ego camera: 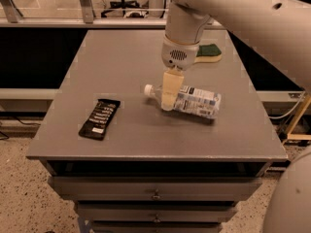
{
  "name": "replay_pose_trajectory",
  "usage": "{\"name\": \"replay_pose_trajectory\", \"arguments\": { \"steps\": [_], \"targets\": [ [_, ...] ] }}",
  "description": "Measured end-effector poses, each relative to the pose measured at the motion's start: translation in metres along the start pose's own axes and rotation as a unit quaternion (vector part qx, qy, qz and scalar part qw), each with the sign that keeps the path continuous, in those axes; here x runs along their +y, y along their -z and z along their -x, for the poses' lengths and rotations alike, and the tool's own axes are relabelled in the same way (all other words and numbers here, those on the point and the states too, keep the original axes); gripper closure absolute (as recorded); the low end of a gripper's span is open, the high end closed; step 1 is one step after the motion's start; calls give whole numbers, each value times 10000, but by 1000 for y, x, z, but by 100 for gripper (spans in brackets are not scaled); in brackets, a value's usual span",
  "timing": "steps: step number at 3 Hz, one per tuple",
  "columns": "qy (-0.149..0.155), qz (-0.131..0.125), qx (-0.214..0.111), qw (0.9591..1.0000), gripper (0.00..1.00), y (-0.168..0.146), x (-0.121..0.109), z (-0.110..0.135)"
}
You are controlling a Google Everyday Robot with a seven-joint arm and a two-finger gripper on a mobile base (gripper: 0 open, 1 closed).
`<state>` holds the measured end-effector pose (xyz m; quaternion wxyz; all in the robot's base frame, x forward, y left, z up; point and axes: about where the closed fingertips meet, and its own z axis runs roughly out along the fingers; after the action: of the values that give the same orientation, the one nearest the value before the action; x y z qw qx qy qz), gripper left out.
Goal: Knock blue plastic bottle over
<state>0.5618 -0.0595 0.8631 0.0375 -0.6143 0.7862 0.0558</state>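
The blue plastic bottle (194, 101) lies on its side on the grey table (121, 62), its white cap (148, 88) pointing left and its printed label facing up. My gripper (168, 97) hangs straight down from the white arm (182, 30), and its cream-coloured fingers (170, 89) stand in front of the bottle's neck, at or just above it. The part of the bottle behind the fingers is hidden.
A flat black packet (99, 118) lies near the table's front left. A green-and-yellow sponge (209, 52) lies at the back right, partly behind the arm. Drawers sit below the tabletop. A dark drop lies on the left and right of the table.
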Motion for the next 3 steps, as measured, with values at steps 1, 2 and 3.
{"name": "replay_pose_trajectory", "arguments": {
  "steps": [1,2,3],
  "targets": [
    [-29,-74,-101,9999,0,7,-2,-3],
    [-148,-290,-365,9988,0,33,-4,-19],
    [-239,-585,-732,9953,0,69,4,-39]
  ]
}}
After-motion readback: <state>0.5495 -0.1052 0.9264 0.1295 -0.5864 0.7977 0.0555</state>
